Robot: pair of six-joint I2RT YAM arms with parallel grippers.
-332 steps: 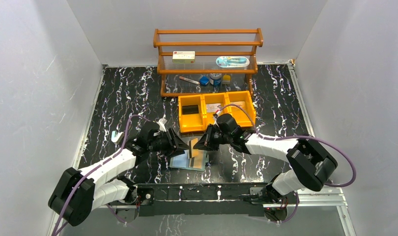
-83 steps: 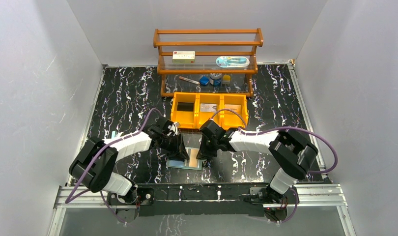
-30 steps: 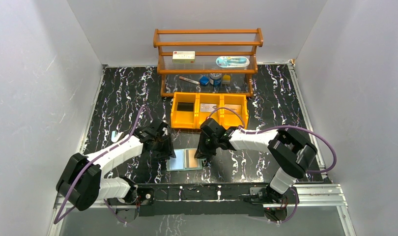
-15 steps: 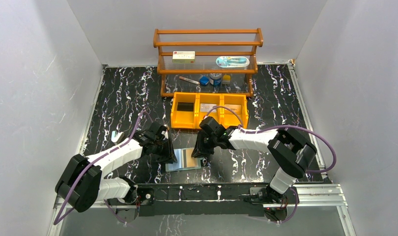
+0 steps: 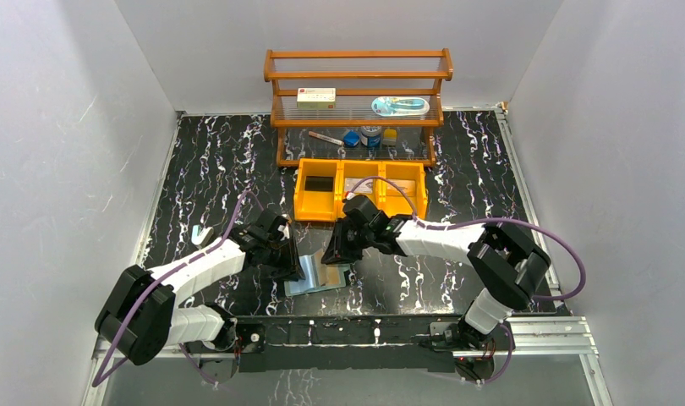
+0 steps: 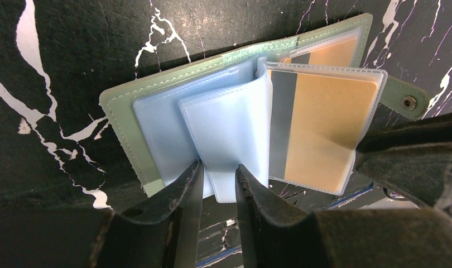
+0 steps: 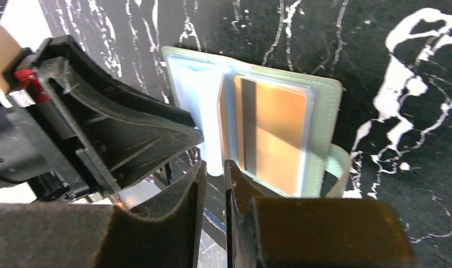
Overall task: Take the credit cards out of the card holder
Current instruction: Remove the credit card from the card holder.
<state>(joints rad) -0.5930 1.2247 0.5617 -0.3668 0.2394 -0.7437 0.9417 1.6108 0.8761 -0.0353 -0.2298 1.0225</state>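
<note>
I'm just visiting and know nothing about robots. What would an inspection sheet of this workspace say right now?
Surface: black marbled table, white veins.
Job's things: green card holder lies open; orange-tan card sits in a clear sleeve.
Clutter: orange bins, wooden shelf with white box.
End effectors: left end effector and right end effector each narrowly apart at a sleeve's edge; grip unclear.
Cables: purple cable loops beside right arm.
Surroundings: plain grey walls.
</note>
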